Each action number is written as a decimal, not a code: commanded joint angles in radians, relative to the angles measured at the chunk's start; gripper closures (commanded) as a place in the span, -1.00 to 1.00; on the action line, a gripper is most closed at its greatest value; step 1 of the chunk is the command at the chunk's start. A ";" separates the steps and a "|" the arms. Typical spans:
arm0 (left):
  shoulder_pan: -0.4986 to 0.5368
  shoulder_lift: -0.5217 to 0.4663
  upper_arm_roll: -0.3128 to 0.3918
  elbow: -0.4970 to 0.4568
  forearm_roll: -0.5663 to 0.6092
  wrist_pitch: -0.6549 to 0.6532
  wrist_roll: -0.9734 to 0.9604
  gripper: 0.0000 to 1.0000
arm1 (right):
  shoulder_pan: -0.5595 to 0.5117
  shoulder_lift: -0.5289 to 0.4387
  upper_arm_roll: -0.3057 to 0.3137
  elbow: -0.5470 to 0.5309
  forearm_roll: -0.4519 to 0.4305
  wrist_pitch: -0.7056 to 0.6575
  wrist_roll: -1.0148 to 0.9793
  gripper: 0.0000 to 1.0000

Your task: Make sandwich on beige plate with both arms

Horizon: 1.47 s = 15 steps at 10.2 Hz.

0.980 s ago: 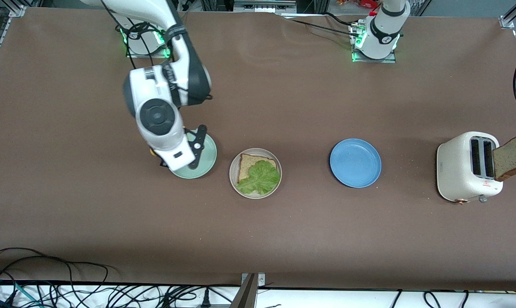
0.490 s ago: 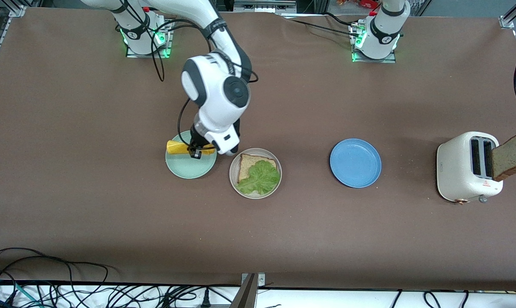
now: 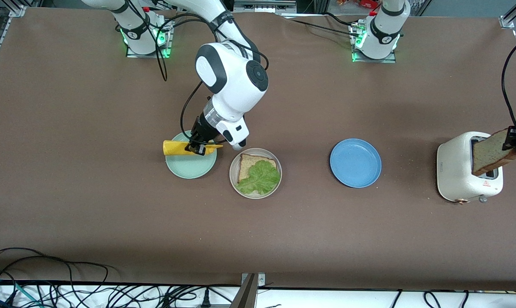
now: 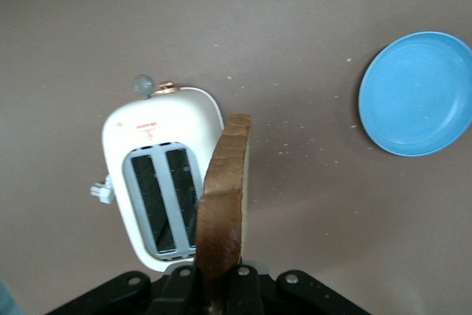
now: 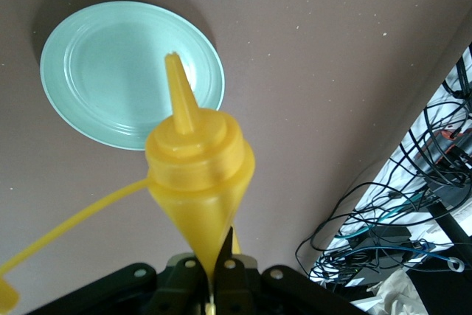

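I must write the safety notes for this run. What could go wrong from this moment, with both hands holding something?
1. The right hand pinches the yellow mustard bottle lying sideways over the mint-green plate; its cap hangs off, so mustard may drip before it reaches the beige plate.
2. The left hand holds the bread slice by one edge over the toaster; the slice may tilt, slip, or catch on the toaster.
3. The lettuce leaf lies loose and may shift.

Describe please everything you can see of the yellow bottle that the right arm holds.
The yellow bottle is a glossy plastic squeeze bottle with a ribbed shoulder, a pointed nozzle and a cap dangling on a thin yellow strap. The right pincer is shut on it and holds it lying sideways in the air over the mint-green plate. Nothing else touches it.
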 commanded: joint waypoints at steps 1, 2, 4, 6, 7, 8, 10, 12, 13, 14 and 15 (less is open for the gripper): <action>-0.025 0.008 0.006 0.022 -0.034 -0.031 0.011 1.00 | -0.013 0.001 -0.013 0.029 0.012 -0.027 -0.007 1.00; -0.039 0.019 0.006 0.022 -0.036 -0.053 0.010 1.00 | -0.039 -0.004 -0.024 0.029 0.074 -0.027 -0.013 1.00; -0.056 0.037 0.006 0.020 -0.050 -0.062 0.008 1.00 | -0.103 -0.039 -0.068 0.022 0.247 -0.027 -0.055 1.00; -0.058 0.048 0.006 0.020 -0.094 -0.076 0.006 1.00 | -0.185 -0.054 -0.094 0.016 0.409 -0.028 -0.172 1.00; -0.056 0.057 0.006 0.019 -0.140 -0.081 0.002 1.00 | -0.234 -0.056 -0.096 0.013 0.497 -0.028 -0.217 1.00; -0.058 0.068 0.006 0.019 -0.174 -0.099 -0.010 1.00 | -0.290 -0.062 -0.096 0.009 0.598 -0.044 -0.257 1.00; -0.096 0.082 0.006 0.013 -0.241 -0.149 -0.074 1.00 | -0.374 -0.064 -0.096 -0.013 0.747 -0.067 -0.398 1.00; -0.174 0.099 0.005 0.005 -0.252 -0.183 -0.270 1.00 | -0.427 -0.103 -0.096 -0.097 0.850 -0.065 -0.515 1.00; -0.211 0.111 0.006 0.004 -0.287 -0.185 -0.318 1.00 | -0.456 -0.117 -0.096 -0.135 0.902 -0.065 -0.588 1.00; -0.237 0.126 0.006 0.004 -0.331 -0.185 -0.334 1.00 | -0.490 -0.129 -0.096 -0.183 0.953 -0.065 -0.656 1.00; -0.255 0.143 0.006 0.004 -0.396 -0.185 -0.390 1.00 | -0.516 -0.142 -0.096 -0.245 1.012 -0.062 -0.734 1.00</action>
